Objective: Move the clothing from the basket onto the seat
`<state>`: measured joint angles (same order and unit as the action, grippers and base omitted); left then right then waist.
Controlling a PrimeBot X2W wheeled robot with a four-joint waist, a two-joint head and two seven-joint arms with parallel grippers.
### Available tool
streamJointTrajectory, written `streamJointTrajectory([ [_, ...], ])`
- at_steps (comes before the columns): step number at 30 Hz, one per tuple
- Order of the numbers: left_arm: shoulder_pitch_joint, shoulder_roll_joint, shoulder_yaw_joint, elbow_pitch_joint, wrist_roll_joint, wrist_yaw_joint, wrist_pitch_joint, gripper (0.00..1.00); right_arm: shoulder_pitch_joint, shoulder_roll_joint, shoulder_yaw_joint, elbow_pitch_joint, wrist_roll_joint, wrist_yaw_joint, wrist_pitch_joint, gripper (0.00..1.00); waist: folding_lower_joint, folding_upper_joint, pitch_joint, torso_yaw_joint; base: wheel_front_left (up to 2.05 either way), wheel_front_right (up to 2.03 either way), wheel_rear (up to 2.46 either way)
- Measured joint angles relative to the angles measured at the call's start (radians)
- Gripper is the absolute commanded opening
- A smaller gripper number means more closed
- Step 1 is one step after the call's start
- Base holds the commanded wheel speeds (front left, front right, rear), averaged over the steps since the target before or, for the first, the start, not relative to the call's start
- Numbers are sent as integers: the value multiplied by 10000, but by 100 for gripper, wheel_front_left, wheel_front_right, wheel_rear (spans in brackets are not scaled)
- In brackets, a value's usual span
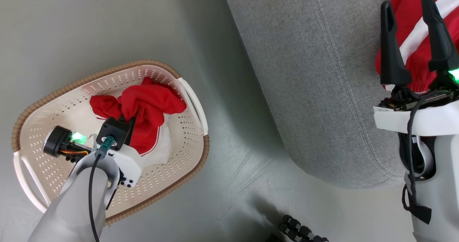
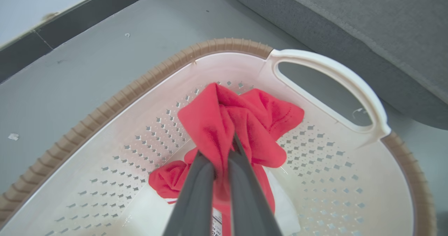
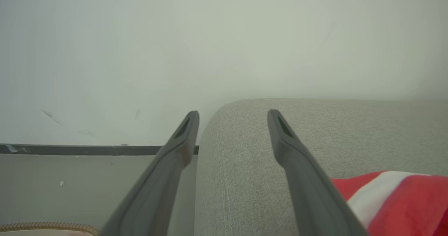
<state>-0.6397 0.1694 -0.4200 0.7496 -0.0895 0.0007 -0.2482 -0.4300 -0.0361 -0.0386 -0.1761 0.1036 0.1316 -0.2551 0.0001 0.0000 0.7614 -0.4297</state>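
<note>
the seat (image 1: pixel 322 91) takes up the head view from 12 o'clock round to 4 o'clock, its rounded corner pointing towards 6. the grey floor (image 1: pixel 89 27) lies beside it. the basket (image 1: pixel 43 102) stands on that floor at 8 o'clock, apart from the seat, with one white handle (image 1: pixel 193 102) on the side facing the seat.

the left arm (image 1: pixel 71 206) rises from the bottom edge at 7 o'clock and reaches towards 1 o'clock, its wrist over the inside of the basket and angled down into it. the right arm (image 1: pixel 437 184) stands at the 3 to 4 o'clock edge, its wrist above the seat and its fingers pointing to 12.

the left gripper (image 1: pixel 129 118) is pinched together on a bunched fold of the red garment (image 1: pixel 150 102) in the basket. in the left wrist view the two fingers (image 2: pixel 196 194) run up from 6 o'clock and meet in the fabric (image 2: pixel 210 124), which wraps around their tips and spills to 1 and 8 o'clock. the rest of that garment, with its white lining (image 1: pixel 161 141), lies on the basket floor.

the right gripper (image 1: pixel 407 1) has its fingers spread wide apart and holds nothing. a second red garment (image 1: pixel 417 68) with a white stripe lies on the seat just beneath it; in the right wrist view it sits at 4 o'clock (image 3: pixel 413 208), beside the right-hand finger (image 3: pixel 301 173).
</note>
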Motion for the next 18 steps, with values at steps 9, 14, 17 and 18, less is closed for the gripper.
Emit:
streamJointTrajectory([
  [9,389,182,568,-2079,-267,412,-12,0,-94,-6,-38,286,-330,0,0,100,0,0,-429,351,0,0,0],
  [14,785,247,911,-3187,-357,635,-12,0,-194,-8,6,399,-439,0,-2,100,0,0,-711,573,0,0,0],
  [17,1001,291,1118,-3812,-414,761,-12,0,-311,-17,115,533,-545,0,0,100,0,0,-904,718,0,0,0],
  [18,1045,301,1185,-4010,-414,763,-12,0,-302,-17,163,583,-600,0,0,100,1,0,-972,767,0,0,0],
])
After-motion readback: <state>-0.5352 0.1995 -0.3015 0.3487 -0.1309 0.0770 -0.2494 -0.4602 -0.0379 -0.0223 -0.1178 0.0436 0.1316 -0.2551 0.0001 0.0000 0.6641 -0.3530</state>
